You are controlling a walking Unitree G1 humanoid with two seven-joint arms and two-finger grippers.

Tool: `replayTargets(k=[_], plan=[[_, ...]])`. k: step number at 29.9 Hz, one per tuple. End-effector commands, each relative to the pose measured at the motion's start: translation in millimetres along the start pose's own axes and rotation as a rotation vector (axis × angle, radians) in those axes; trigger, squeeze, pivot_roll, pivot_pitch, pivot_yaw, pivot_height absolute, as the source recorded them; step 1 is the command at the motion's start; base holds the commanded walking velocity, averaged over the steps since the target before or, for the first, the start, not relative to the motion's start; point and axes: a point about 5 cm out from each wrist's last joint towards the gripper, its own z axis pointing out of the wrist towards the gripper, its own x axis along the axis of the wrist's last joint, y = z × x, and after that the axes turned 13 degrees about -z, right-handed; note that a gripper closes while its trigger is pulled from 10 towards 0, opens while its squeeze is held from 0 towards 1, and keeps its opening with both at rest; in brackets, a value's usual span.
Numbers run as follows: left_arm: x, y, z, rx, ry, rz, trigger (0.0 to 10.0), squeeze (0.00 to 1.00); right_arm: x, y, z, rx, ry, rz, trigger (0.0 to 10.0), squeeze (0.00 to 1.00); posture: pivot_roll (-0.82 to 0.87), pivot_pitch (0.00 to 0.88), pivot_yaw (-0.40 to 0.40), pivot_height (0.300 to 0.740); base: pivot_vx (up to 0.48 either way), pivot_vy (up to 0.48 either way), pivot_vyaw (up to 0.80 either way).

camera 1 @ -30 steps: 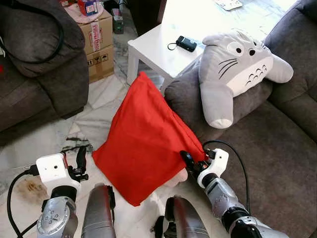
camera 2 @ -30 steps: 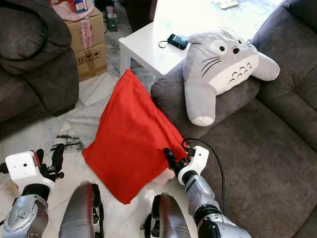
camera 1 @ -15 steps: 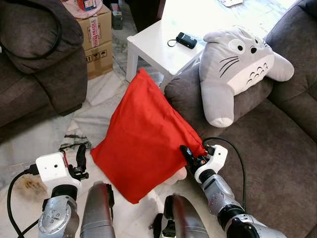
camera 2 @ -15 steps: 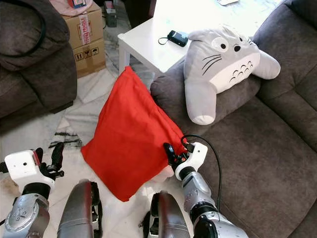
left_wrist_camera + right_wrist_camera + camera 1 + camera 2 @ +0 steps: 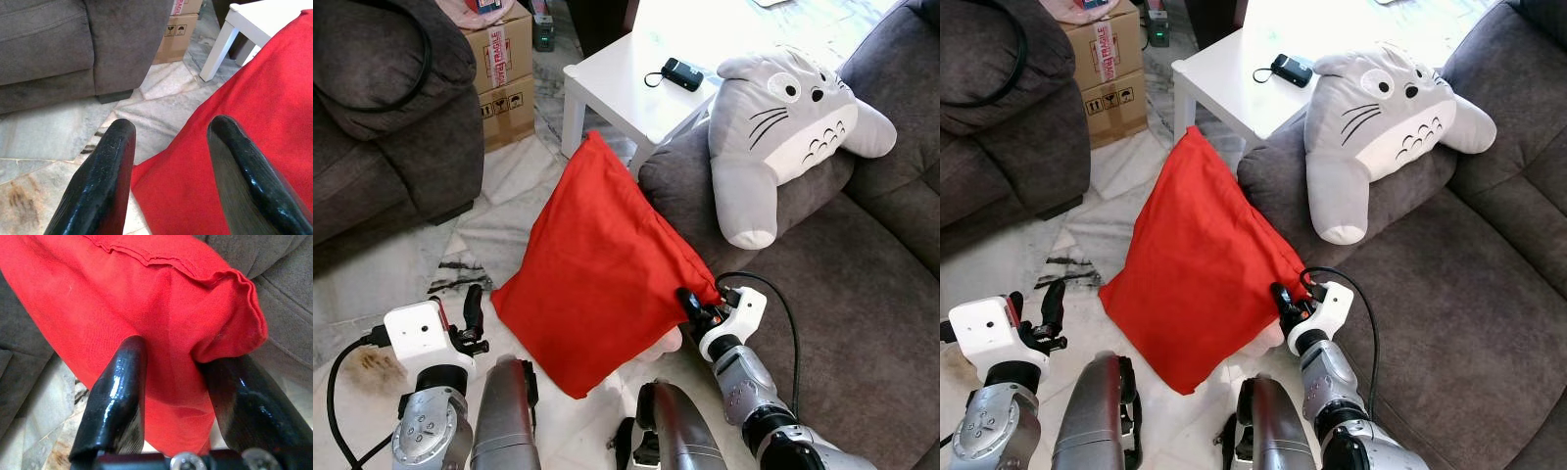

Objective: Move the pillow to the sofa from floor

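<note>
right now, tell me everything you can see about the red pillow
The red pillow is soft plain cloth with a stitched flange edge. It stands tilted on a low corner over the marble floor, upper part leaning on the grey sofa arm. The right gripper pinches its corner; the left gripper hovers open beside it.

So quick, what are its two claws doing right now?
Left gripper: open, holding nothing, beside the red pillow.
Right gripper: closed on the red pillow's corner by the grey sofa.
</note>
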Motion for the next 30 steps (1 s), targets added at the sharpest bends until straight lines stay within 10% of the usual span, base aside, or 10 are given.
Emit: replayTargets(k=[1, 30], plan=[[-1, 1.3, -3.5, 0.010, -0.002, 0.006, 10.0, 0.00, -7, 10.9, -7.8, -0.053, -0.006, 0.018, 0.0, 0.00, 0.21, 0.336, -0.270, 0.634, 0.000, 0.000, 0.00], [-6, -6.3, 6.8, 0.015, -0.017, 0.024, 10.0, 0.00, -11, -7.7, -0.4, -0.024, -0.044, -0.005, 0.0, 0.00, 0.25, 0.249, -0.257, 0.634, 0.000, 0.000, 0.00]])
